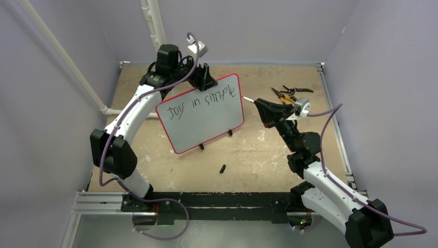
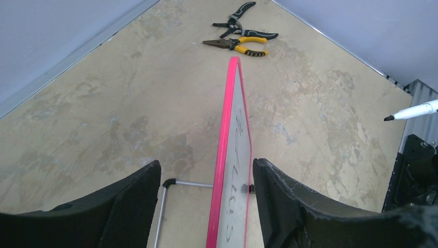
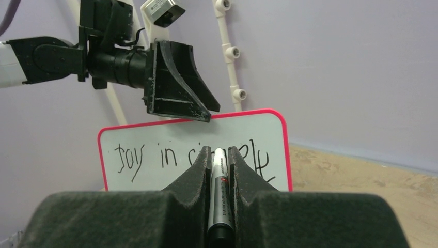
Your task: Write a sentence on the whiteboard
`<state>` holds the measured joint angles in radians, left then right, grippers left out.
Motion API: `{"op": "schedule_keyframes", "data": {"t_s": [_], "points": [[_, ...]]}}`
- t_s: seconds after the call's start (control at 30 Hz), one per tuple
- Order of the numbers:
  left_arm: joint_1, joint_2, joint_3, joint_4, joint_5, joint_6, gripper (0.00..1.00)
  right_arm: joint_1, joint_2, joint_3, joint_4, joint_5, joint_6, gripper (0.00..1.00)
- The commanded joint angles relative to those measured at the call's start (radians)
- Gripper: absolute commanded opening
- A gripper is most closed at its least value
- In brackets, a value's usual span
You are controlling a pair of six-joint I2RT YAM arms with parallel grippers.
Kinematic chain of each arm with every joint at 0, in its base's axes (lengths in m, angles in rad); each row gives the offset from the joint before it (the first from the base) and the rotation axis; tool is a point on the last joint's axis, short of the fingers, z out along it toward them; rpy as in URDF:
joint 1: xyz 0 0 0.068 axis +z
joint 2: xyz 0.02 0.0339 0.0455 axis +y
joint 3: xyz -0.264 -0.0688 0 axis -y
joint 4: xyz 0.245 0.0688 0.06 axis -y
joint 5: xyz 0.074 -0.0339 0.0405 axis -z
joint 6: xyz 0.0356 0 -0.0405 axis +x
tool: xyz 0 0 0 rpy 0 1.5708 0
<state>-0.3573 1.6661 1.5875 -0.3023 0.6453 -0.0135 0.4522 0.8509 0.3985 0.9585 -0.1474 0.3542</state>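
Bare tabletop [image 1: 248, 152] separates whiteboard [image 1: 206, 116] from marker [image 1: 248, 99] in right pincer [image 1: 262, 110]; 2 pliers [image 1: 287, 94] lie behind.

We read one handwritten sentence [image 1: 199, 99] in thin black strokes on the face of the pale, rounded-cornered whiteboard [image 1: 206, 126] with its red-pink rim: "Joy in simple". Its last word stands in cramped, uneven letters that we make out only roughly. On the barrel of the white marker pen [image 3: 219, 191] we see fine dark print and a small red mark, both too small to read.
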Motion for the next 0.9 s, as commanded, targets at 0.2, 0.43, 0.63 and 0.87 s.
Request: {"op": "schedule_keyframes", "data": {"t_s": [0.2,0.43,0.63,0.87], "points": [[0.053,-0.322,-0.103,-0.058,-0.226,0.034,0.69,-0.003,-0.066,-0.015,-0.002,-0.059,-0.027,0.00],[0.081,-0.555,-0.338,-0.044,-0.563,-0.078,0.72,-0.001,-0.039,0.003,-0.006,-0.119,-0.024,0.00],[0.129,-0.676,-0.499,-0.042,-0.677,-0.154,0.73,0.006,0.015,0.032,-0.003,-0.158,-0.007,0.00],[0.130,-0.869,-0.627,0.020,-0.624,-0.180,0.76,0.103,0.107,0.080,-0.014,-0.115,-0.025,0.00]]}}
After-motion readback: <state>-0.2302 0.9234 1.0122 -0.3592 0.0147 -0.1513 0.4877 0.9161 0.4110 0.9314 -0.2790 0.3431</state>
